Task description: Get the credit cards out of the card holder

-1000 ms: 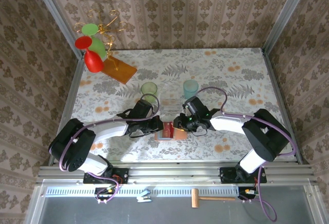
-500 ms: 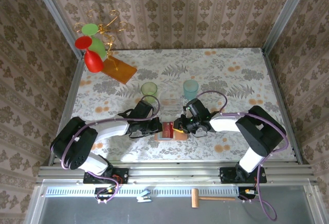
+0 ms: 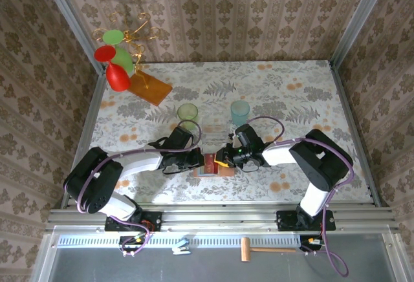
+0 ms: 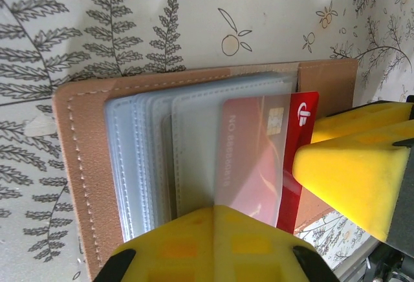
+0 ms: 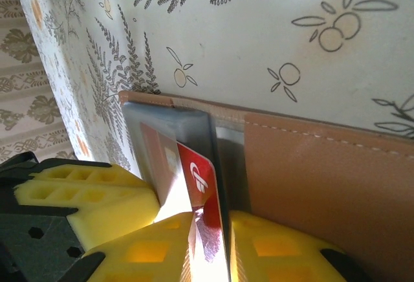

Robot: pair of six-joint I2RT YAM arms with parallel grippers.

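One credit card [image 5: 197, 185] is between our right tool's closing fingers, closed left tool [image 3: 193, 158] pinning the card holder [image 4: 77, 152]; next we pull straight.

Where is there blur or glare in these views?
Left wrist view: the yellow foam finger at the bottom edge is out of focus, and the red credit card looks hazy under its clear plastic sleeve. Right wrist view: glare burns white beside the card, between the fingers. Top external view: evenly lit, sharp.
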